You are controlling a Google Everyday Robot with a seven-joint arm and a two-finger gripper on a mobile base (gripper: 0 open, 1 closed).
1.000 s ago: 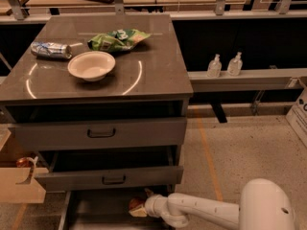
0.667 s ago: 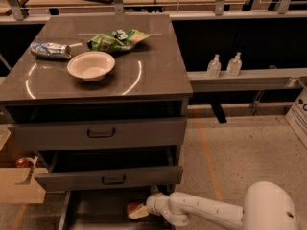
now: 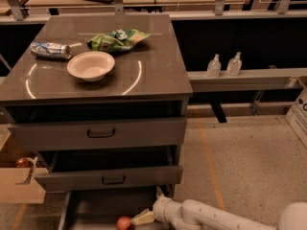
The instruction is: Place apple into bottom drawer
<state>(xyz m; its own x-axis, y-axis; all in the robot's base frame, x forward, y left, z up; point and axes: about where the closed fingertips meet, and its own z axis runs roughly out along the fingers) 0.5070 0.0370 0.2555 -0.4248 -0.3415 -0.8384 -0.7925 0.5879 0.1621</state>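
Since the earlier frames the end effector (image 3: 143, 218) has risen and shifted a little inside the bottom drawer (image 3: 93, 207), and the apple (image 3: 124, 223) now shows plainly on its left. It sits low in the drawer at the picture's bottom edge, below the bench's (image 3: 158, 71) front edge and about midway along it, touching the pale tip of the end effector. The end effector is open and does not clasp the apple. The white arm (image 3: 211, 217) reaches in from the right, low over the floor. The middle drawer (image 3: 108, 178) stands a little way out just above. On the bench, a bowl (image 3: 91, 65) sits toward the left edge, a can (image 3: 50, 50) lies beside it nearer the back left corner, and a green bag (image 3: 117, 39) lies toward the back edge.
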